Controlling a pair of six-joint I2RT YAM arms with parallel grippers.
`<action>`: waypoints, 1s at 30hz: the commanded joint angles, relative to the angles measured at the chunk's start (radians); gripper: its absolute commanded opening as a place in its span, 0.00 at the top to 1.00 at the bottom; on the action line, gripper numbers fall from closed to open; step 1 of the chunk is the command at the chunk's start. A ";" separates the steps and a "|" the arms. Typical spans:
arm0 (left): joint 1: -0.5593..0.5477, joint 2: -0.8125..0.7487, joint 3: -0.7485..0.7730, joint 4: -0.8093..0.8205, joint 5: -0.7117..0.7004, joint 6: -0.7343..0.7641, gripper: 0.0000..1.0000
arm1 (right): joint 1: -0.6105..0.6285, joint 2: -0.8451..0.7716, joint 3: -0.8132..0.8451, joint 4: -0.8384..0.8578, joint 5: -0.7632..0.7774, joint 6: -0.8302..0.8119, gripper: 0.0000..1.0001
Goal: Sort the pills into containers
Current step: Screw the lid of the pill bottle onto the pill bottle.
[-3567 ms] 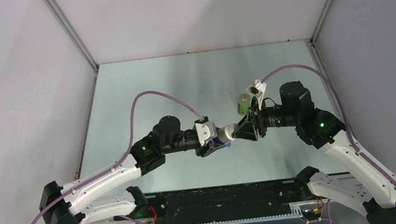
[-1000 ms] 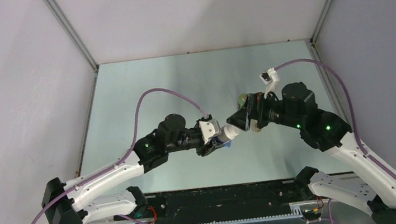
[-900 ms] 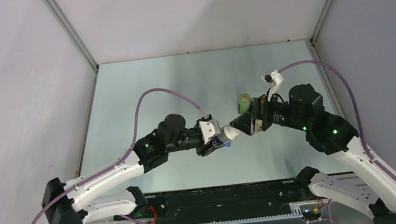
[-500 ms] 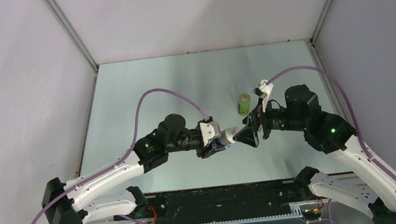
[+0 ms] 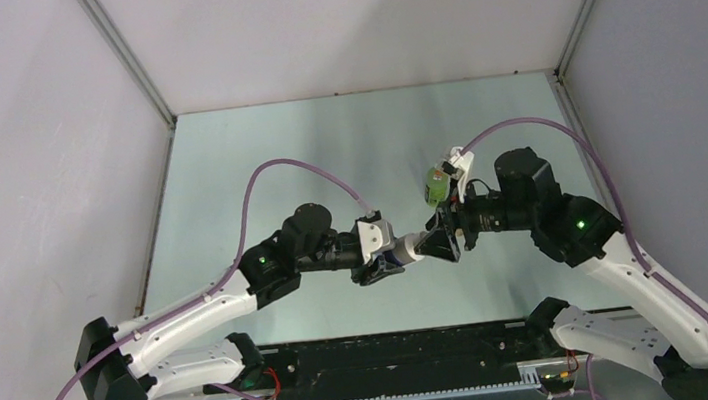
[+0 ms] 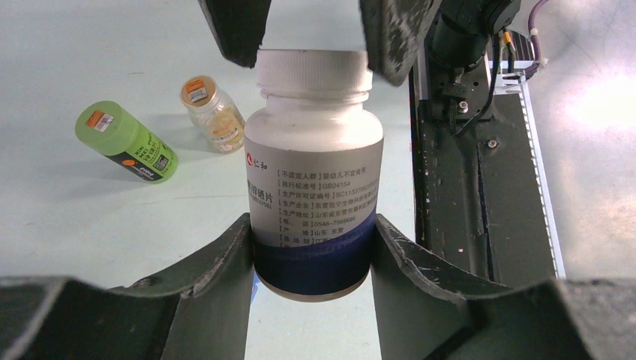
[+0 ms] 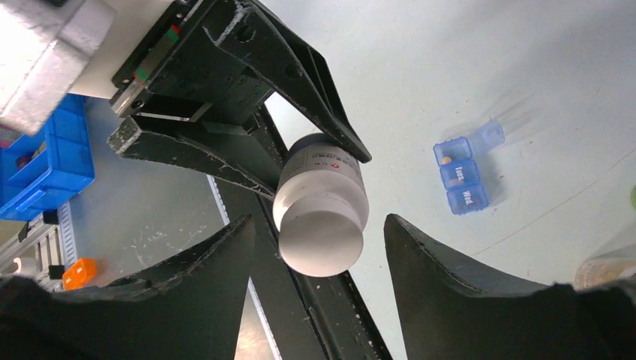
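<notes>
Over the near middle of the table, clenching the left gripper [image 6: 311, 241] on the white pill bottle [image 6: 315, 176] at its base, straddling its cap with the right gripper [image 7: 319, 241], jaws spread and clear, green bottle [image 6: 126, 141] and smaller amber bottle [image 6: 214, 114] standing just beyond, far side.

Left arm [image 5: 183, 325] and right arm [image 5: 641, 278]: white lower links, black joint housings, one green indicator lamp [image 5: 257, 264] apiece. A purple cable [image 5: 277, 162] arcs from each wrist toward 12 o'clock. Fingers [image 6: 210, 277] are black, wedge-shaped, scuffed along the edges; wrist block [image 5: 372, 230] white.
</notes>
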 commanded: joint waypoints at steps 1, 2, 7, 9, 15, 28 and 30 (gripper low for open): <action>-0.004 -0.032 0.055 0.033 0.029 0.020 1.00 | -0.003 0.022 0.023 -0.001 -0.032 -0.026 0.34; -0.004 -0.034 0.055 0.034 0.029 0.020 1.00 | -0.003 0.023 0.023 0.002 -0.030 -0.023 0.36; -0.004 -0.044 0.048 0.046 0.020 0.016 1.00 | -0.003 0.027 0.024 0.031 -0.003 0.027 0.48; -0.005 -0.048 0.042 0.059 0.006 0.008 1.00 | -0.004 0.033 0.024 0.054 0.012 0.083 0.55; -0.005 -0.050 0.038 0.061 -0.122 -0.008 1.00 | -0.001 0.059 0.024 0.113 0.179 0.446 0.64; -0.005 -0.060 0.018 0.105 -0.228 -0.027 1.00 | 0.001 0.014 0.016 0.207 0.264 0.504 0.04; -0.005 -0.061 0.018 0.103 -0.223 -0.027 1.00 | -0.016 -0.008 0.017 0.196 0.210 0.399 0.04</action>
